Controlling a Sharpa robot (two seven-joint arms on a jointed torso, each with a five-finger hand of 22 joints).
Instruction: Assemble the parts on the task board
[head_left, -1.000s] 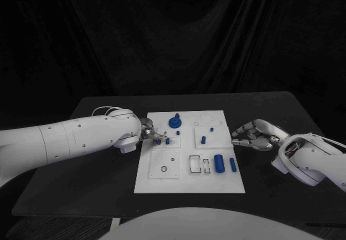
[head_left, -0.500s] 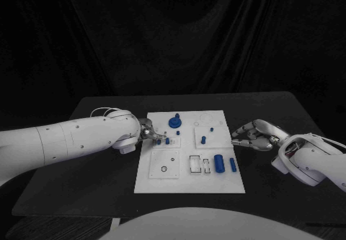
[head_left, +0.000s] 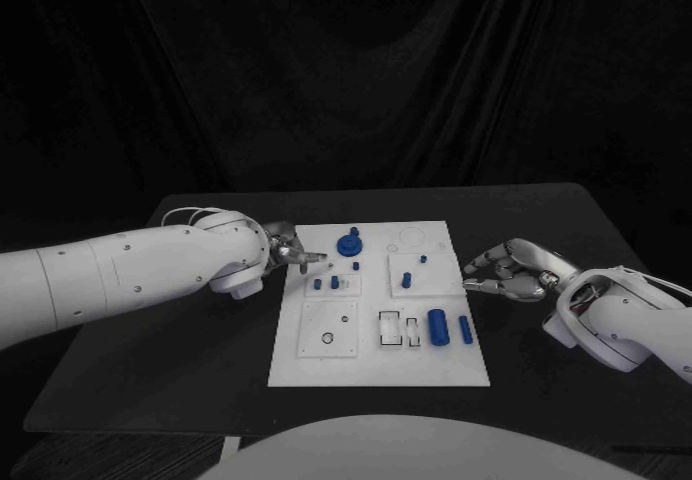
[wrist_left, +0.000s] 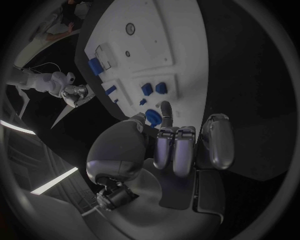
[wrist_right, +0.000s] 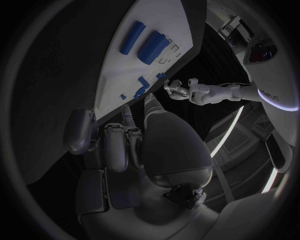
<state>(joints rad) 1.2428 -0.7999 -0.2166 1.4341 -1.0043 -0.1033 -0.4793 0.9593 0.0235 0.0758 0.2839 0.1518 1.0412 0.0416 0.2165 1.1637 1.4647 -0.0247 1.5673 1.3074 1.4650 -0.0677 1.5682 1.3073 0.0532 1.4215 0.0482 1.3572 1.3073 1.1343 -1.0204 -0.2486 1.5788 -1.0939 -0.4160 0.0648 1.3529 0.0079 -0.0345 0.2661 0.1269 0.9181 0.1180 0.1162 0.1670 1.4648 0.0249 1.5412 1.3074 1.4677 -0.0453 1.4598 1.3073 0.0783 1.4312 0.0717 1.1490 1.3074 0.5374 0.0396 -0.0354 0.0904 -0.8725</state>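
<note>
A white task board (head_left: 378, 350) lay in the middle of a black table (head_left: 173, 350), seen from above by the head camera. The left hand (head_left: 293, 258) reached in from nine o'clock and hovered over the board's left edge, near its far corner. Its fingers (wrist_left: 175, 150) were curled inward with one extended, and nothing was visibly held between them. Just nearer than its fingertips, toward six o'clock, two short blue pegs (head_left: 326, 283) stood side by side in a small square plate on the board. At twelve o'clock on the board stood a larger blue knob-shaped part (head_left: 349, 243). Right of centre, two more small blue pegs (head_left: 414, 274) stood in another square plate. Toward the board's near right area, at about four o'clock, a thick blue cylinder (head_left: 437, 327) lay on its side, with a thinner blue rod (head_left: 466, 329) lying just beside it on the right. The wrist camera on the right arm showed the same pair lying together on the board.

The right hand (head_left: 508, 270) sat at three o'clock, just off the board's right edge above the table. Its fingers were loosely curled and held nothing.
</note>
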